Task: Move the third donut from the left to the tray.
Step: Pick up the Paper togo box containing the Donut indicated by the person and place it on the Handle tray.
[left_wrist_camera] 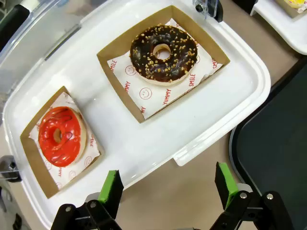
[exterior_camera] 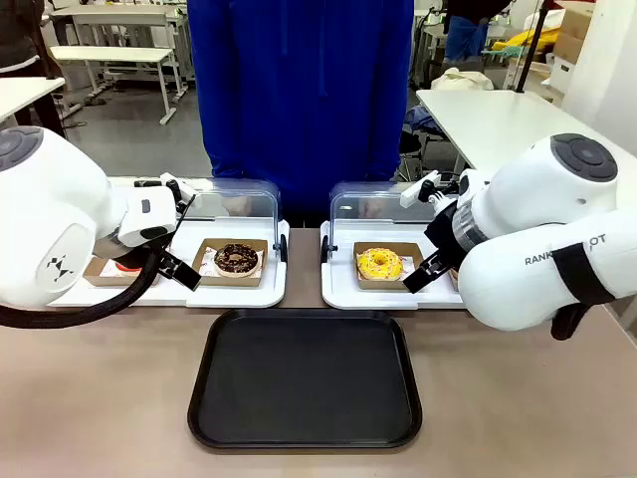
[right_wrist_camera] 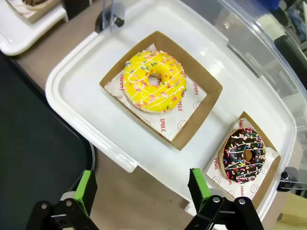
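Note:
The yellow-iced donut (exterior_camera: 379,263) (right_wrist_camera: 154,80) lies on white paper in a brown cardboard tray on the right white display base (exterior_camera: 340,289). The black tray (exterior_camera: 305,378) sits bare on the table nearer me, its corner edging the right wrist view (right_wrist_camera: 29,139). My right gripper (right_wrist_camera: 141,189) hovers open over the base's front rim, short of the donut; in the front view it hangs beside the donut (exterior_camera: 423,274). My left gripper (left_wrist_camera: 168,184) (exterior_camera: 179,267) is open above the left base's front edge, holding nothing.
On the left base (left_wrist_camera: 225,91) lie a chocolate donut with nuts (left_wrist_camera: 163,53) (exterior_camera: 236,259) and a red-glazed donut (left_wrist_camera: 61,135). A chocolate sprinkled donut (right_wrist_camera: 246,154) sits on the right base. Clear lids (exterior_camera: 231,204) stand open behind. A person in blue (exterior_camera: 299,90) stands across the table.

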`<state>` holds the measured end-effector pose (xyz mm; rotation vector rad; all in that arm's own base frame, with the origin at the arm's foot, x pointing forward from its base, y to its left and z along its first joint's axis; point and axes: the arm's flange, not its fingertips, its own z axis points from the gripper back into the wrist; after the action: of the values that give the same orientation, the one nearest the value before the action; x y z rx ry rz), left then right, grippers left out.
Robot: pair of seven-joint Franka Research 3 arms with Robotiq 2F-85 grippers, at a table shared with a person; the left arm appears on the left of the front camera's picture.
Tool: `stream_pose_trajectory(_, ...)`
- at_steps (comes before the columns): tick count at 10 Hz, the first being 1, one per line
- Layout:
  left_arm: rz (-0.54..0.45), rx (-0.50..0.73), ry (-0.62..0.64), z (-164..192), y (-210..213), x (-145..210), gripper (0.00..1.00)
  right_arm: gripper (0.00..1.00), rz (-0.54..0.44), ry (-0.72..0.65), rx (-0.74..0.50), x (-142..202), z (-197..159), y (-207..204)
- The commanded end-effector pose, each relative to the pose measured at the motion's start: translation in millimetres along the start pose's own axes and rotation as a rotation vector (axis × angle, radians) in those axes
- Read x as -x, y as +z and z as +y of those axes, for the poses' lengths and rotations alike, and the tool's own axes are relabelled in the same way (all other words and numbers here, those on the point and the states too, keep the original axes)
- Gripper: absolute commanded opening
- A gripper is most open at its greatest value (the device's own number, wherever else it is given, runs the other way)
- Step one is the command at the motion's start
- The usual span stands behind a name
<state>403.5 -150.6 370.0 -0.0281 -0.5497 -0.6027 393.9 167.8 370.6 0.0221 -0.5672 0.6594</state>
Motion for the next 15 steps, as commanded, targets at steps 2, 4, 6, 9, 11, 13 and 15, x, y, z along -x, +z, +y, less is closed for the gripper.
stream_pose_trajectory(2, 0.000, 0.000, 0.000, 0, 0, 0, 1.00, 1.00, 0.000, 0.000, 0.000, 0, 0, 0)
stream_pose_trajectory(4, 0.000, 0.000, 0.000, 0, 0, 0, 1.00, 1.00, 0.000, 0.000, 0.000, 0, 0, 0)
stream_pose_trajectory(6, 0.000, 0.000, 0.000, 0, 0, 0, 1.00, 1.00, 0.000, 0.000, 0.000, 0, 0, 0)
stream_pose_trajectory(9, 0.000, 0.000, 0.000, 0, 0, 0, 1.00, 1.00, 0.000, 0.000, 0.000, 0, 0, 0)
stream_pose_trajectory(11, -0.039, 0.060, -0.008, 19, 22, -9, 1.00, 1.00, -0.025, -0.027, -0.030, -6, -23, 27)
stream_pose_trajectory(13, -0.069, 0.151, -0.005, 60, 66, -22, 1.00, 1.00, -0.098, -0.093, -0.062, -7, -68, 79)
stream_pose_trajectory(15, -0.112, 0.291, -0.046, 114, 104, -20, 1.00, 1.00, -0.185, -0.113, -0.171, 18, -117, 127)
